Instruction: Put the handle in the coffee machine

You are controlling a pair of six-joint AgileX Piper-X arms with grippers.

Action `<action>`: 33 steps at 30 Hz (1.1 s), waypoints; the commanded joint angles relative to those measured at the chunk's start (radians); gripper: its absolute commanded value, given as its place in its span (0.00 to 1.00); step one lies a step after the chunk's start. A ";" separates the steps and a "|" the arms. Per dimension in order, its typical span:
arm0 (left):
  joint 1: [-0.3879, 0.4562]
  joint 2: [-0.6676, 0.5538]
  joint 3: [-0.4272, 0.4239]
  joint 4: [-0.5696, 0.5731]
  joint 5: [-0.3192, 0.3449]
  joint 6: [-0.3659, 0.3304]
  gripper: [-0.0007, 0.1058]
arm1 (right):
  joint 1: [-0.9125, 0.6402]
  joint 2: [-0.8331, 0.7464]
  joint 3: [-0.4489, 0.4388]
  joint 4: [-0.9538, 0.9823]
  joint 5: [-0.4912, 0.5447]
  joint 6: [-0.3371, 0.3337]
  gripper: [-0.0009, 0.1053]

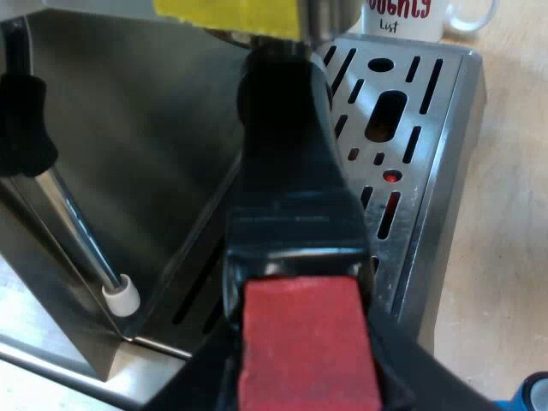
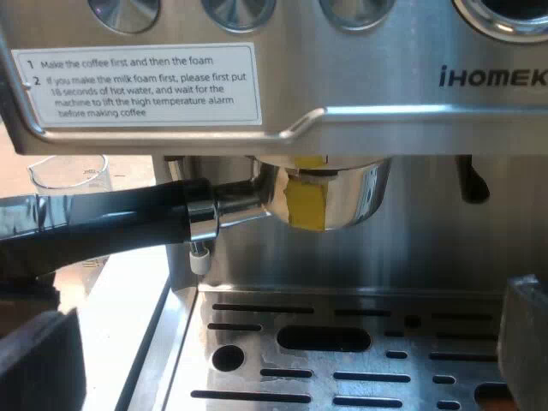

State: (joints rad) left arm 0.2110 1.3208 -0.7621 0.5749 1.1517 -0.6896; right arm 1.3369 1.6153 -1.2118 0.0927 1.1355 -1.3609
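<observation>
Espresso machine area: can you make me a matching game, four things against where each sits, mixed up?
1 metal holder with a black, red-ended handle
2 clear measuring glass
3 white mug with red lettering
4 slotted steel drip tray

A on the table by the drip tray's corner
B at the foot of the espresso machine, under the holder
C on the table beside the machine, beyond the handle
D up under the machine's front panel

Pairs: 1-D, 2-C, 3-A, 4-B.
</observation>
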 commanded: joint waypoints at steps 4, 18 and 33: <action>-0.001 -0.030 -0.027 -0.090 0.188 0.006 0.01 | -0.006 -0.003 0.000 0.001 0.004 -0.005 0.97; 0.009 -0.028 -0.027 -0.131 0.202 -0.098 0.01 | -0.006 -0.003 0.000 0.001 0.004 -0.005 0.97; 0.026 -0.028 -0.027 -0.131 0.292 -0.220 0.01 | -0.006 -0.003 0.000 0.001 0.004 -0.005 0.97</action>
State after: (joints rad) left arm 0.2212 1.3208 -0.7621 0.5121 1.1444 -0.8421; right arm 1.3369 1.6153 -1.2118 0.0927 1.1355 -1.3609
